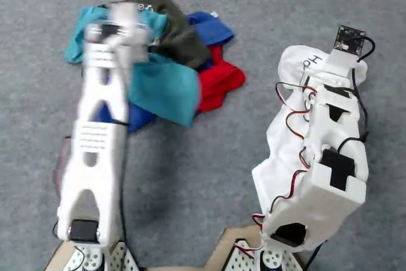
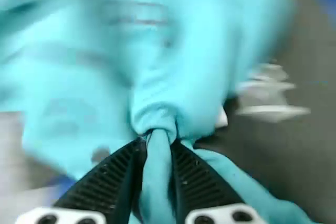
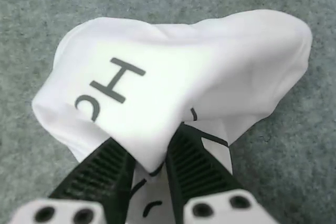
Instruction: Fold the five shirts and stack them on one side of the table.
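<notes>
Shirts sit heaped on the table's (image 1: 209, 176) far left: teal shirt (image 1: 165, 90), grey shirt (image 1: 177, 33), blue shirt (image 1: 212, 28) and red shirt (image 1: 222, 80), all touching. Left gripper (image 2: 157, 148) is clamped on a bunched fold of the teal shirt. Right gripper (image 3: 149, 156) pinches an edge of the white shirt (image 3: 173, 72) — it lies well apart from the heap, on the table's right side under the right arm.

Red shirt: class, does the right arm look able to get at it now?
Probably not yet: the right gripper is shut on the white shirt. The way itself looks free: bare table lies between, and the red shirt sticks out of the pile on that side.
</notes>
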You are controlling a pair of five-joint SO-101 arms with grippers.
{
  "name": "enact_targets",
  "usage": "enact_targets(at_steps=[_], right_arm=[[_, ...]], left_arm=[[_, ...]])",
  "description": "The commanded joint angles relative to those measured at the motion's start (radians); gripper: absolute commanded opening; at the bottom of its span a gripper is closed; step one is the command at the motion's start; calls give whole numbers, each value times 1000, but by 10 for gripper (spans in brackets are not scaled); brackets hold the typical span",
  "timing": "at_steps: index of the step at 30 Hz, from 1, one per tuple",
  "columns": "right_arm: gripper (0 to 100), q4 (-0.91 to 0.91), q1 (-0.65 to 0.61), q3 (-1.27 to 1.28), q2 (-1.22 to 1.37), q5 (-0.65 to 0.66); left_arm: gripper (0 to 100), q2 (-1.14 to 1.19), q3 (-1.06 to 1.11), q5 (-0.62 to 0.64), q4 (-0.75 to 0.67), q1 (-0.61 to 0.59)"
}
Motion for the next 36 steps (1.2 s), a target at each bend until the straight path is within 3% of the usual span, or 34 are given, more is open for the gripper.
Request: enact_targets(at_steps=[1,6,10,14,17,22,27,32,36], right_arm=[[14,-14,-20,-45,-4,-2],[14,-14,-20,-45,-4,-2],[14,-14,-20,-45,-4,-2],[14,-14,-20,-45,-4,-2],[14,-14,-21,-45,-4,-2],[14,-15,-21,-45,-4,-2],[14,-15,-21,-45,-4,-2],[14,-15,-21,-45,-4,-2],[14,-15,-20,-51,-4,-2]], left_arm=[[29,-143,-24,-44,18,-203],[30,-253,-21,-114,18,-426],[41,-269,-22,-121,11,-522],[195,-290,-33,-97,43,-522],[248,-365,-30,-68,75,-424],[276,-413,1,-71,101,-113],[346,-376,315,-72,54,139],[340,-229,644,-51,-221,245],[315,-138,601,120,-307,226]])
